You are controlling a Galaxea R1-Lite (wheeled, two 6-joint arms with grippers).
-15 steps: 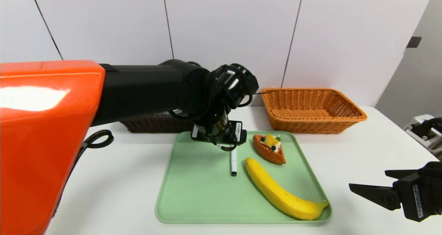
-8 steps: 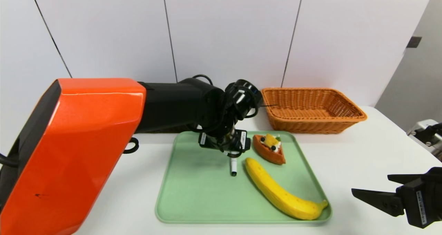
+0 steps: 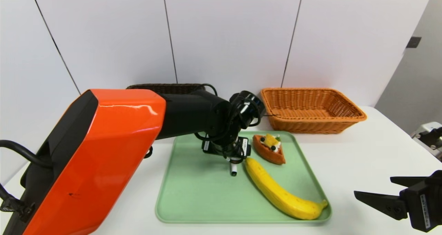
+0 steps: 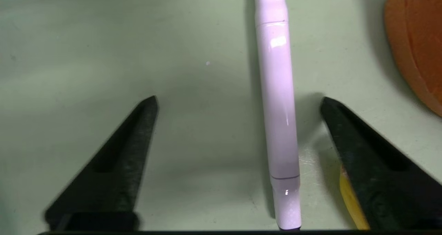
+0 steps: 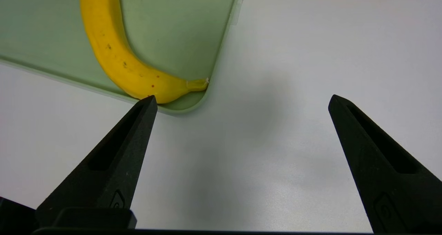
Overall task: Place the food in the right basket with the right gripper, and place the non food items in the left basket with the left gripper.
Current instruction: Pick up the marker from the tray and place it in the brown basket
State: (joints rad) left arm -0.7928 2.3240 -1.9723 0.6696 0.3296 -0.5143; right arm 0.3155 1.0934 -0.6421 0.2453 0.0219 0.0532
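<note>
— White marker (image 4: 278, 100) on the green tray (image 3: 193, 200), just left of the banana (image 3: 276, 186); left gripper (image 4: 238, 100) straddles it, jaws spread wide.

— Looks light, stiff, glossy, likely slippery. Pinch mid-barrel. Banana crowds the right finger; open tray on the left. Right gripper (image 3: 376, 190) hangs open, near right.
</note>
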